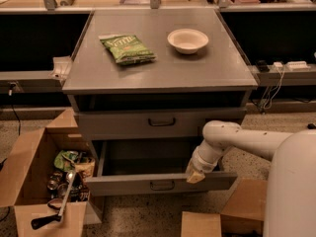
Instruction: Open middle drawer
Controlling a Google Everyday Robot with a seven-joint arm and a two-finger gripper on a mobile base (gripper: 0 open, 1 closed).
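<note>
Claw (194, 175) at one pulled-out middle drawer's (123, 184) front, grip impossible to tell, one handle (162, 185) left, one bowl (187, 40), one bag (127, 48) above.

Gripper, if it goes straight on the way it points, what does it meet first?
Probably the middle drawer: the gripper points down at the top edge of its pulled-out front, right of the handle. Depth is unclear; it may already touch.

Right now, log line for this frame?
middle drawer: pulled out | gripper: at its front edge, right of handle | task: still under way
</note>
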